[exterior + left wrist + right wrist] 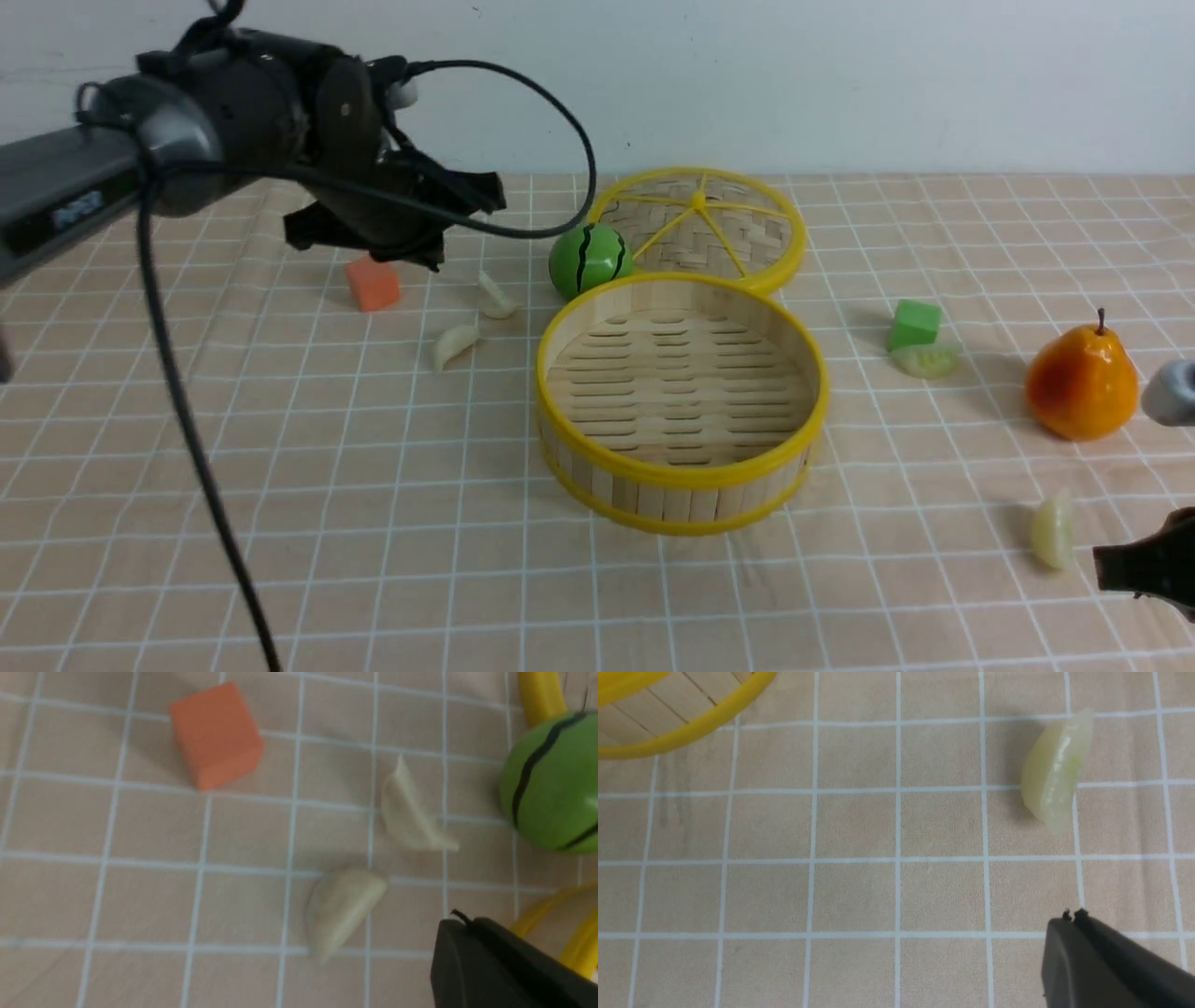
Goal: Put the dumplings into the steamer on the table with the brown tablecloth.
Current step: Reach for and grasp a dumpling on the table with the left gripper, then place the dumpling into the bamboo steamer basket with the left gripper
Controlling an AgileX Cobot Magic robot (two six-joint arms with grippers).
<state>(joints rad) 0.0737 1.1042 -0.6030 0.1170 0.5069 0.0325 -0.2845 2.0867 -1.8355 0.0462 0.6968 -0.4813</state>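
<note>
The steamer (653, 499) stands with nothing in it at the middle of the brown tablecloth (373, 523). Two cream dumplings (497, 297) (455, 345) lie to its left. One greenish dumpling (924, 360) rests against a green cube, and another (1053, 529) lies near right. My left gripper (490, 191) hangs shut and holds nothing, above and behind the cream pair. In the left wrist view its tip (460, 924) is beside the nearer cream dumpling (343, 907), apart from it. My right gripper (1106, 565) is shut and holds nothing, just right of the near greenish dumpling (1057, 772).
A woven lid (700, 224) leans behind the steamer with a green striped ball (590, 259) beside it. An orange cube (373, 283) sits at the left. A green cube (914, 324) and an orange pear (1083, 381) are on the right. The left arm's cable (187, 420) hangs down.
</note>
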